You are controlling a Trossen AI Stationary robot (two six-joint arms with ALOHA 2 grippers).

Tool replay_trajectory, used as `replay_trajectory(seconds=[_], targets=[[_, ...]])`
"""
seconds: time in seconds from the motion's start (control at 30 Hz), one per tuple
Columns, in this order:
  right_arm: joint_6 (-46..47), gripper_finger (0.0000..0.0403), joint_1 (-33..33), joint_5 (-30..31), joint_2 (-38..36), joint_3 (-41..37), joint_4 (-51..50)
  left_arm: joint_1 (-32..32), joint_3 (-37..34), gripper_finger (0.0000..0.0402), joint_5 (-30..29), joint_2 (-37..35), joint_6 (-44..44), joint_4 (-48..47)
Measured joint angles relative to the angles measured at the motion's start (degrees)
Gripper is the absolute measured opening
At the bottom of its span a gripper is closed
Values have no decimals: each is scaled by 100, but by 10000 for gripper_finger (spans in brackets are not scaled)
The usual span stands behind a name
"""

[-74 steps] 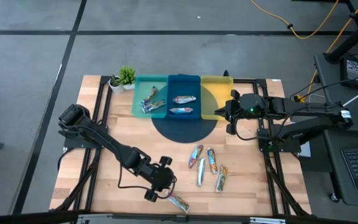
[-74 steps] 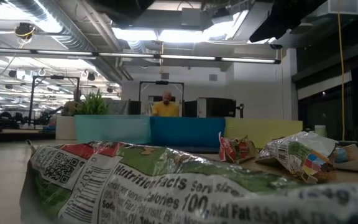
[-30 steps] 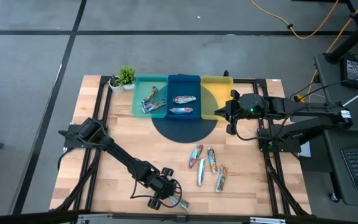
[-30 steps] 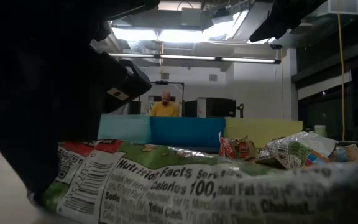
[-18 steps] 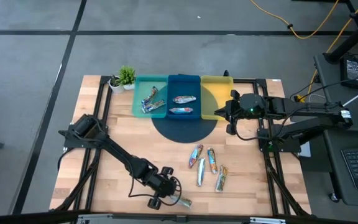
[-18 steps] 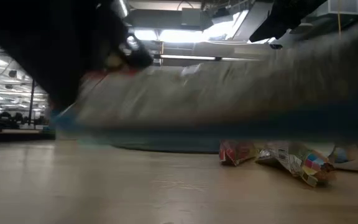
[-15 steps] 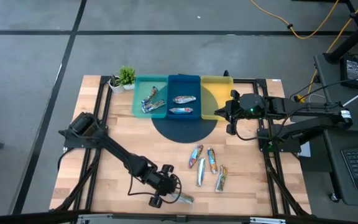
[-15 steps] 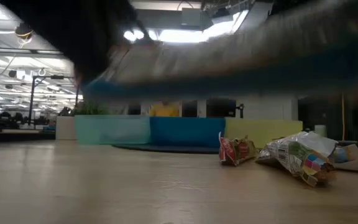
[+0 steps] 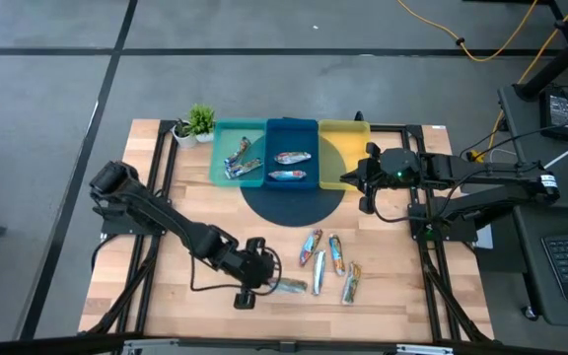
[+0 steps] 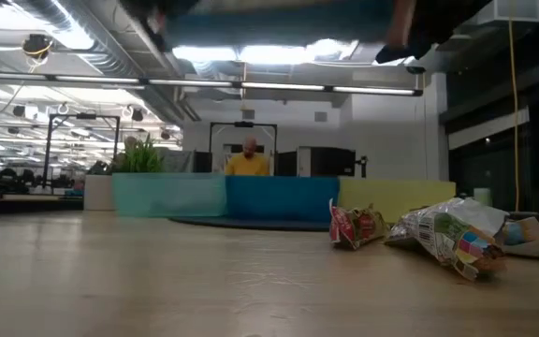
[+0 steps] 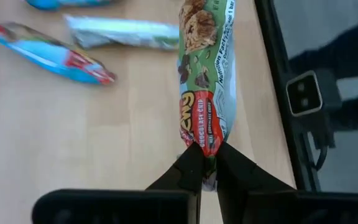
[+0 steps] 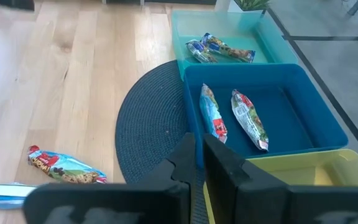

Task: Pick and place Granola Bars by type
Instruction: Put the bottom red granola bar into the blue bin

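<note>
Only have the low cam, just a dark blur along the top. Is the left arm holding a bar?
Observer: Yes. The left gripper is shut on one end of a green bar.
Operator: Right arm?
Observer: The right gripper is shut on nothing, over the near edge of the yellow tray.
Operator: Anything sorted?
Observer: Two bars lie in the teal tray, two more in the blue tray.

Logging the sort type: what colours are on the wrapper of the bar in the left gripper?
Green and white with a red-orange band; the granola bar shows best in the left wrist view, pinched by the left gripper.
</note>
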Motion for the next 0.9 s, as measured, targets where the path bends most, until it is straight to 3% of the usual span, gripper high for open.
replay_trajectory(seconds=[0.33,0.9], targets=[[107,34,1,0,1,0,1,241,0,19,-594,-837,-204,-222],[83,34,0,0,0,0,45,1391,116,19,-419,-1518,-291,-675]])
